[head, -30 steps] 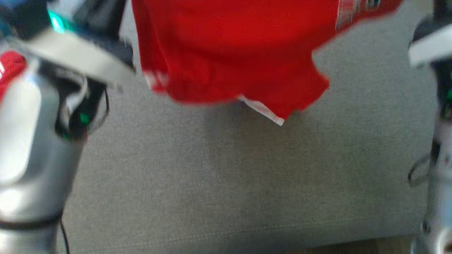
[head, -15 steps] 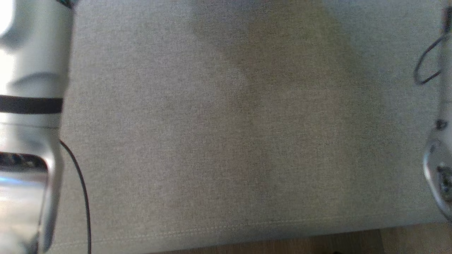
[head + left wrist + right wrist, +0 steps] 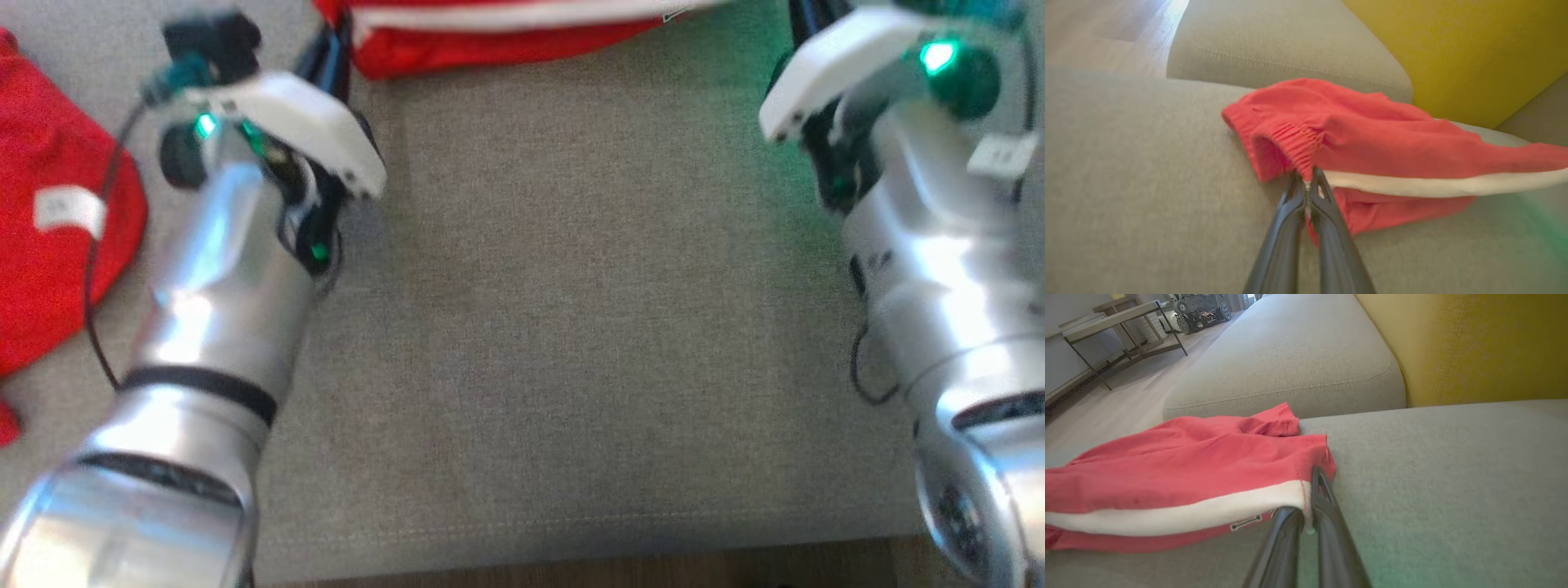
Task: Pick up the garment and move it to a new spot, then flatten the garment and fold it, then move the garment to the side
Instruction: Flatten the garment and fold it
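The garment [image 3: 1372,134] lies toward the cushion's [image 3: 571,327] back, its white-banded edge pinched tight by left gripper [image 3: 1307,179] and right gripper [image 3: 1309,494]. Relocation is judged done. Flattening, folding and setting aside remain.

A red fabric garment with a white band [image 3: 490,37] lies on the far part of a grey woven sofa seat cushion [image 3: 571,327]. It stretches between the left gripper [image 3: 1308,179] at its left end and the right gripper [image 3: 1310,486] at its right end, and both sets of jaws pinch its edge. A second red cloth [image 3: 49,245] lies on the cushion left of the left arm. A yellow upholstered backrest [image 3: 1474,53] stands behind the cushion.
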{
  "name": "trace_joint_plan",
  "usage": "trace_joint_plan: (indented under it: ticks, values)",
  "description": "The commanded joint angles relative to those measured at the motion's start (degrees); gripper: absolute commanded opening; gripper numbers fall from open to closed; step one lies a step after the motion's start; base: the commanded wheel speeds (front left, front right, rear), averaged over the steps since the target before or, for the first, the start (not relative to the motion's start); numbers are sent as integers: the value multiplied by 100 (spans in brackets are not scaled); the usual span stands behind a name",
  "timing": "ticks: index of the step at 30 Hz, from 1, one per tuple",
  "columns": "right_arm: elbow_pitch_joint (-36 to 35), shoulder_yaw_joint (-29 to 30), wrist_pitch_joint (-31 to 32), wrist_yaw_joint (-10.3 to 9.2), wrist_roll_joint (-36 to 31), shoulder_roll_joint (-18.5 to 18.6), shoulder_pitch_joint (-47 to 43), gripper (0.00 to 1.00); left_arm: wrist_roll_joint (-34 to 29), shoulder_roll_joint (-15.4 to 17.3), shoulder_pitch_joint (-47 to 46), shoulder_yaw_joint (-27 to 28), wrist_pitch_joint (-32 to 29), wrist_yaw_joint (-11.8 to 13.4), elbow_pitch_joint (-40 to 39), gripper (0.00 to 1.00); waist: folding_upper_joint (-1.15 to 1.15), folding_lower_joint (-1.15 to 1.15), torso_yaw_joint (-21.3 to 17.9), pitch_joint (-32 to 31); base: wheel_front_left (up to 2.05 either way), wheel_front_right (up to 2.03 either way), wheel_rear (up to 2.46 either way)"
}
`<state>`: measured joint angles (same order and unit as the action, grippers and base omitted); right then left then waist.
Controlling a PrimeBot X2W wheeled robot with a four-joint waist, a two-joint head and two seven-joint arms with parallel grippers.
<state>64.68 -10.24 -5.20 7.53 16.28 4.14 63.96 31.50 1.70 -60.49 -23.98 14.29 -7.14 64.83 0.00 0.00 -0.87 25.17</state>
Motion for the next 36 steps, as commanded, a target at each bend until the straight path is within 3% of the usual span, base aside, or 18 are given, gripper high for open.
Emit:
trace_joint_plan:
  ticks: [1,9,15,18,28,32,36]
  values:
    - [-178,-191,-311,-4,161,-122,-208,0,148,136,196,-11,68,-33,-392,0,0,0,14,-104,0,0,0]
    - [-611,-625,-834,-4,681,-114,-1742,0,212,149,1912,-99,70,-34,-1543,0,0,0,-38,-731,0,0,0]
    - [-1931,-701,-944,-4,918,146,-3541,0,-109,456,3792,302,70,-23,-3099,0,0,0,-128,-1352,0,0,0]
    - [-2643,-516,-882,-4,900,203,-4406,0,-221,556,4530,359,70,117,-3723,0,0,0,-114,-1586,0,0,0]
    - [-5715,371,493,-4,397,-56,-7328,0,-11,840,6503,433,-511,817,-5714,0,0,0,-119,-2238,0,0,0]
    - [-6703,637,1044,-4,250,-108,-8077,0,20,985,6986,417,-865,1049,-6422,0,0,0,-115,-2336,0,0,0]
    - [-7231,808,1342,-4,255,-122,-8383,0,71,1099,7234,430,-1118,1177,-6848,0,0,0,-112,-2369,0,0,0]
